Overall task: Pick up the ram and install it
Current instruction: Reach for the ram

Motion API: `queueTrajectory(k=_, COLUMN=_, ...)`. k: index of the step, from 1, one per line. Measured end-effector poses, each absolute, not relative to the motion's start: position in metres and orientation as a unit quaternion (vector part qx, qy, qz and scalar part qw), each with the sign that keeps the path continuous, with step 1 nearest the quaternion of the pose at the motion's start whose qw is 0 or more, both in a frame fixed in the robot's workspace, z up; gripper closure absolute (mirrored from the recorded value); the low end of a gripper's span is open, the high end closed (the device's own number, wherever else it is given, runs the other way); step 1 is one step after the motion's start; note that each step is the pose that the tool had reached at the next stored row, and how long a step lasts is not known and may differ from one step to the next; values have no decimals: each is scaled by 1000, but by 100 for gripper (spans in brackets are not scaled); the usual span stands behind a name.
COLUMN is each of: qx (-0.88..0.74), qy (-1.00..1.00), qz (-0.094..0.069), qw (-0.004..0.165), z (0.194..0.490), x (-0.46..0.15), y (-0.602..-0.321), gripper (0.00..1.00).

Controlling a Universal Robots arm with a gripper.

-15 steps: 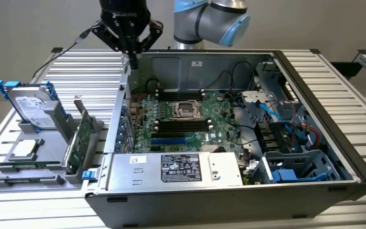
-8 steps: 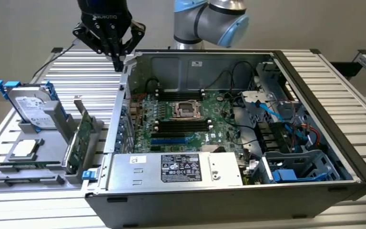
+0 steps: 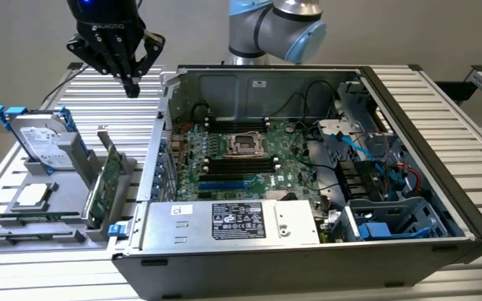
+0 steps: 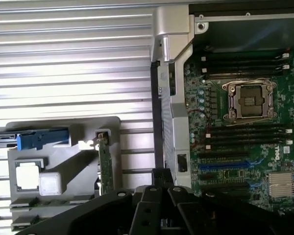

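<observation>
- The black robot pincer (image 3: 130,89) hangs with its fingers pressed together, holding nothing, above the slatted metal desk (image 3: 90,110).
- The ram (image 3: 40,217), a long, narrow green circuit-board stick, stands on edge in a grey parts holder (image 3: 53,241) at the exterior view's left, well apart from the pincer.
- An open black computer case (image 3: 308,276) with a green motherboard (image 3: 250,166) stands just beside the holder.

Fingers (image 3: 131,80) matte black. Worktop (image 3: 90,100) under the fingers: silver, ribbed in parallel slats. Below the fingers, hard drive (image 3: 44,141) silver with a blue frame; ram (image 3: 40,218) dark green, in grey tray (image 3: 23,241). Beside the fingers, motherboard (image 3: 250,166) green, black slots, one blue.
</observation>
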State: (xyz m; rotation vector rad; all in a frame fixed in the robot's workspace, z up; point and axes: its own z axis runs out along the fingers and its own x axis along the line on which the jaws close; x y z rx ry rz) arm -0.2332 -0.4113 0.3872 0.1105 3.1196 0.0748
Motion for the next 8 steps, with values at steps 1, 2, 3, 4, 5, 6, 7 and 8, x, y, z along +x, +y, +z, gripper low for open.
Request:
queueTrajectory(k=1, qx=35, qy=999, qz=24, qw=10, z=387, x=-238, y=-412, gripper=89)
queueTrajectory(k=2, qx=35, qy=999, qz=24, qw=10, z=386, x=-242, y=-413, gripper=89)
queueTrajectory(k=3, qx=35, qy=999, qz=24, qw=10, z=386, x=-247, y=-413, gripper=89)
queueTrajectory(k=4, qx=35, qy=999, qz=24, qw=9, z=385, x=-251, y=-414, gripper=89)
queueTrajectory(k=5, qx=35, qy=999, qz=24, qw=9, z=384, x=-256, y=-415, gripper=89)
queueTrajectory(k=6, qx=35, qy=999, qz=24, qw=9, z=383, x=-261, y=-415, gripper=89)
queueTrajectory(k=7, qx=35, qy=999, qz=24, qw=8, z=382, x=-265, y=-416, gripper=89)
queueTrajectory(k=8, qx=35, qy=999, qz=24, qw=8, z=381, x=-269, y=-417, gripper=89)
